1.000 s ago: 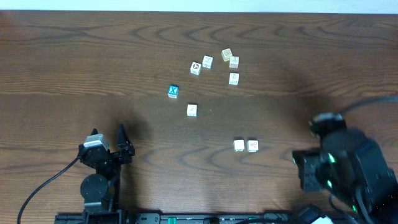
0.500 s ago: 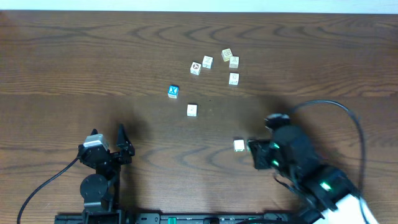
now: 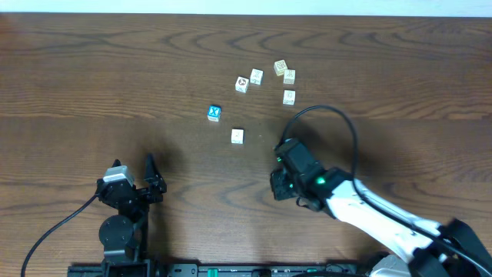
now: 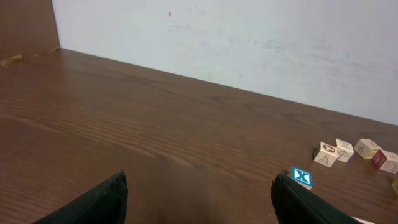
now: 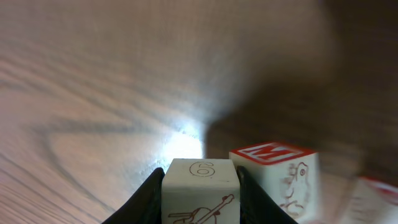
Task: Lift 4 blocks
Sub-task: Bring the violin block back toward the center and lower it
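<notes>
Between my right gripper's (image 5: 201,202) fingers sits a cream block (image 5: 201,190) with a 6 on top and a guitar drawing on its front. Both fingers press its sides, so the gripper is shut on it. It stands level with a red-M cube (image 5: 275,177) close on its right. In the overhead view the right gripper (image 3: 286,187) hides both cubes. Other cream blocks lie farther back: one alone (image 3: 237,136), one (image 3: 289,97) behind it, and a cluster (image 3: 257,76). My left gripper (image 3: 152,178) stays open at the near left, far from them, holding nothing (image 4: 199,202).
A blue-faced X cube (image 3: 214,113) lies left of the lone block and shows near the left gripper's right finger (image 4: 301,177). A pale wall (image 4: 249,43) runs behind the table's far edge. The right arm (image 3: 369,211) stretches in from the near right corner.
The right arm has swung in from the right edge leftward and now covers the two front cubes. The left arm has not moved.
</notes>
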Tool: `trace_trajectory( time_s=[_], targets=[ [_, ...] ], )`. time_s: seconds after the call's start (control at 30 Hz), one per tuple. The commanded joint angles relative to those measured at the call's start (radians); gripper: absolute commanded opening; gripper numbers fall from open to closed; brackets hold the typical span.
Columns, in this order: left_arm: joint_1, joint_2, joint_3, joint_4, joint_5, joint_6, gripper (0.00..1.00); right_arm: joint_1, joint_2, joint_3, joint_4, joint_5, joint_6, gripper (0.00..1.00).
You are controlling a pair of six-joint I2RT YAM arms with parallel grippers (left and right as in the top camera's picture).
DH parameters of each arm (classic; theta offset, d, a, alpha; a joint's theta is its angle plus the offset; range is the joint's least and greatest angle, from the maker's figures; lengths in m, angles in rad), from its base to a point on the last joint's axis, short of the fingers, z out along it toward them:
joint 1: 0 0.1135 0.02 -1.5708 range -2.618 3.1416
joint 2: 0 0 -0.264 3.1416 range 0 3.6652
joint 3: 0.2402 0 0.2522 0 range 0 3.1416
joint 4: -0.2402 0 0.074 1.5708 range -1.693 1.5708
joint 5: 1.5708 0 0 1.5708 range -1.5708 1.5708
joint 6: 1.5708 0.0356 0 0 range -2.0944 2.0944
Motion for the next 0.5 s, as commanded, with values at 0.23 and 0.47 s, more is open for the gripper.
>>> trace_trajectory(
  time_s=[0.23,0.47],
  targets=[
    [-0.004,-0.001,-0.017,-0.041,-0.025,0.002,0.74,0.058,0.026,0.017,-0.013,0.084,-0.014,0.19],
    [-0.004,-0.001,-0.017,-0.041,-0.024,0.002,0.74,0.058,0.026,0.018,-0.006,0.132,-0.015,0.32]
  ],
)
